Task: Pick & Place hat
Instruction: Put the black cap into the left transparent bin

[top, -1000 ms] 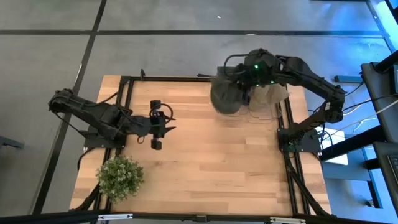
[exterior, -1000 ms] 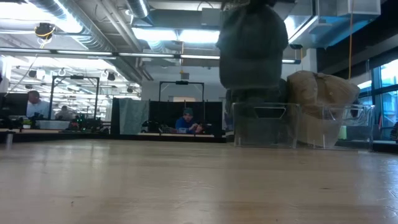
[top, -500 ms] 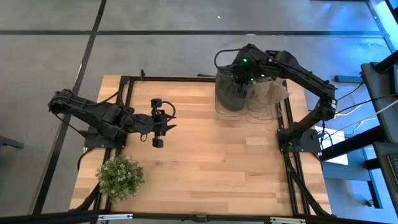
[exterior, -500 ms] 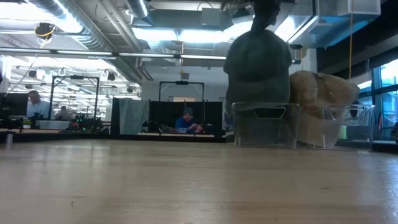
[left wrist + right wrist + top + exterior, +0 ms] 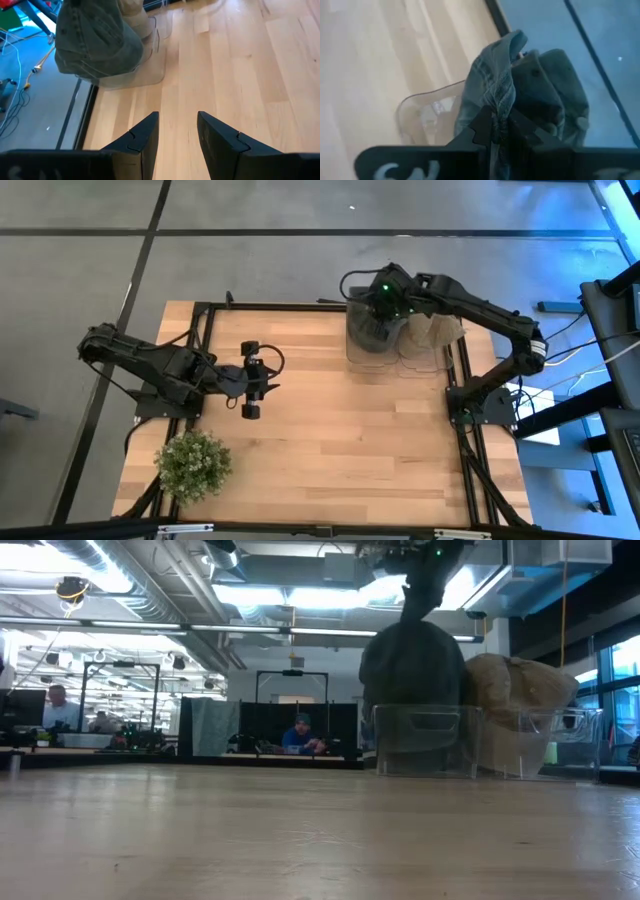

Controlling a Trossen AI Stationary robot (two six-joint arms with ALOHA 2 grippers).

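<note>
While right claw pinches one hat, two bins.

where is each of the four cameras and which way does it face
High view: above the table, looking straight down; both arms show.
Low view: at table-top height, looking level across; the right gripper comes from above.
Left wrist view: on the left arm, looking past the open left gripper across the wood.
Right wrist view: on the right arm, looking down its gripper.
All four share the grey hat in the clear bin.
</note>
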